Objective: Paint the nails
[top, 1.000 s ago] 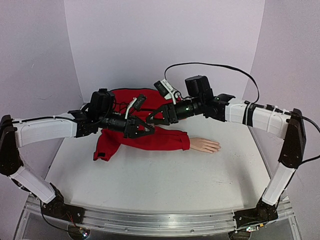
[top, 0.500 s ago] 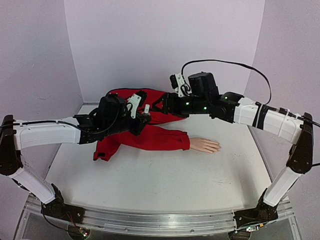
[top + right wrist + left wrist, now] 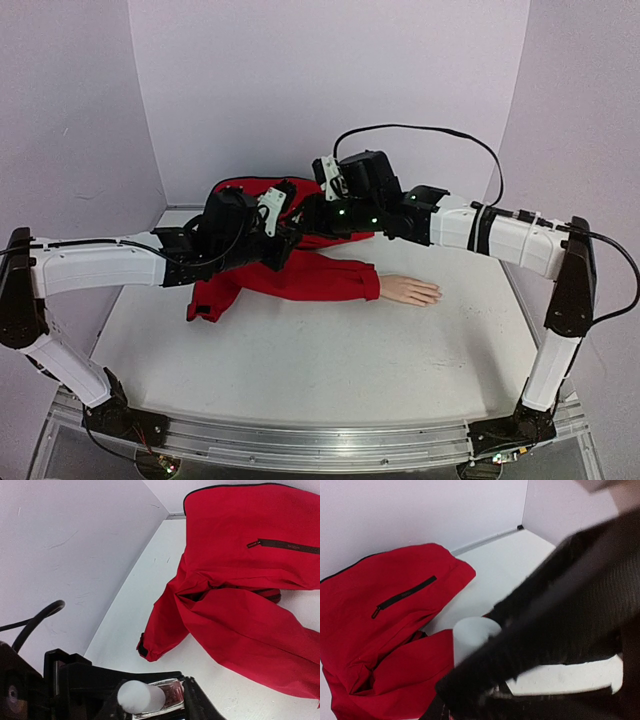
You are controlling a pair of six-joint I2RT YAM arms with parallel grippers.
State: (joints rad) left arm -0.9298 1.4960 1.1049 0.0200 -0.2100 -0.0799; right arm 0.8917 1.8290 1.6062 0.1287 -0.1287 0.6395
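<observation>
Your left end effector and right end effector meet above the body of the red jacket spread on the worktop. The left one looks clamped on a small dark-red bottle with a white cap. You cannot tell whether the right one is apart or together, as it is blurred and partly hidden. The mannequin hand lies flat just past the jacket's sleeve cuff. Its nails point away from the jacket, well apart from both end effectors.
</observation>
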